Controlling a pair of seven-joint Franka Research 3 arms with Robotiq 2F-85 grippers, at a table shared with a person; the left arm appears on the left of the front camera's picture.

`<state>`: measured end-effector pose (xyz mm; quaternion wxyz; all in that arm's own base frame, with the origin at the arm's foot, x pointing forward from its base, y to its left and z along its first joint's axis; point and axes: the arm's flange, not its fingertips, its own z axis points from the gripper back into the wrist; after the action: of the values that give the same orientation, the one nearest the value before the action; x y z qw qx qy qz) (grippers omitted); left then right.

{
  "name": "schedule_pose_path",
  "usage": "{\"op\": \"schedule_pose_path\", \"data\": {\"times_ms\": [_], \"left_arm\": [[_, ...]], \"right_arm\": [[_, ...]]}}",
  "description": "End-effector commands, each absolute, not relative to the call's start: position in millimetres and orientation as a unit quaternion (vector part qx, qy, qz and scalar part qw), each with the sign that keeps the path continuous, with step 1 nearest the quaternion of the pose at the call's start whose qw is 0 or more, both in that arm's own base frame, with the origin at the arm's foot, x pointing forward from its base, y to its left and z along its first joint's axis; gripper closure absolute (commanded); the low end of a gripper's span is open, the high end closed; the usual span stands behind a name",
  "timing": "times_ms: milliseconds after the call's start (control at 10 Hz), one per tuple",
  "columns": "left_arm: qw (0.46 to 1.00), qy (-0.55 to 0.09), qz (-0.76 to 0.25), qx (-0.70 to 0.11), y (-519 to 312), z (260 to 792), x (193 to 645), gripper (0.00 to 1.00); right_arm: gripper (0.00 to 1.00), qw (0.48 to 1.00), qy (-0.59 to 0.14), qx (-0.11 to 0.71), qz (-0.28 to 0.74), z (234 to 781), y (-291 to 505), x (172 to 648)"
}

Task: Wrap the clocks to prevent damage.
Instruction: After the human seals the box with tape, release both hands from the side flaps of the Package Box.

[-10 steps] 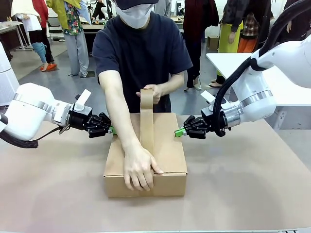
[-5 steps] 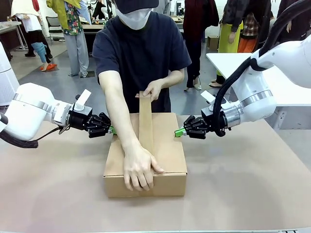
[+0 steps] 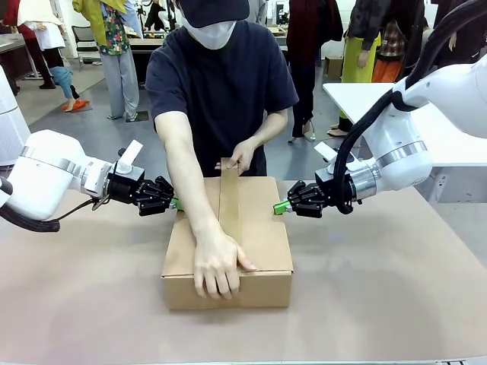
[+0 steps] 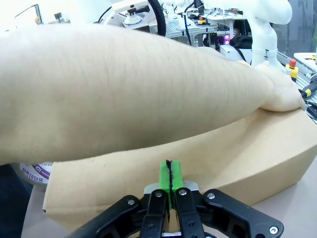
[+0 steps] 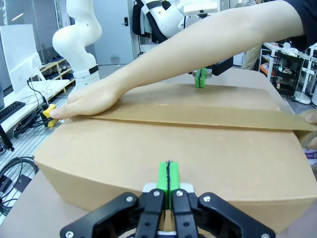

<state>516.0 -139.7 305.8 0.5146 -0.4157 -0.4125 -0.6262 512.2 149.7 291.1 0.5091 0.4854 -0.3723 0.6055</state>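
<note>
The bubble-wrapped clocks are hidden from view. A closed brown carton [image 3: 265, 228] lies mid-table. The person presses one hand [image 3: 217, 265] on a brown tape strip [image 3: 229, 199] at the carton's near edge, and the other hand [image 3: 242, 155] holds the strip's far end low over the lid. My left gripper [image 3: 175, 204] is shut, its green pads together at the carton's left side [image 4: 223, 153]. My right gripper [image 3: 280, 207] is shut too, with its pads at the right side [image 5: 148, 148]. In the right wrist view the tape strip [image 5: 198, 116] runs across the lid.
The person's forearm [image 4: 124, 89] crosses the carton right in front of my left gripper [image 4: 169, 173]. A second white table [image 3: 365, 99] stands at the back right. Brown table surface [image 3: 380, 289] lies open in front of and beside the carton.
The person has lowered the far end of the tape strip from about chest height down to the carton's lid. Both grippers have stayed where they were.
</note>
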Motion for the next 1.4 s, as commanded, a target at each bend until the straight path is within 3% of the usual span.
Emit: {"op": "schedule_pose_path", "data": {"times_ms": [0, 1300], "left_arm": [[0.514, -0.416, -0.626, -0.414, -141.4, 302.9, 515.5, 0.99], [0.514, -0.416, -0.626, -0.414, -141.4, 302.9, 515.5, 0.99]], "right_arm": [[0.99, 0.514, -0.371, 0.482, 0.605, 287.1, 151.1, 512.2], [0.99, 0.514, -0.371, 0.482, 0.605, 287.1, 151.1, 512.2]]}}
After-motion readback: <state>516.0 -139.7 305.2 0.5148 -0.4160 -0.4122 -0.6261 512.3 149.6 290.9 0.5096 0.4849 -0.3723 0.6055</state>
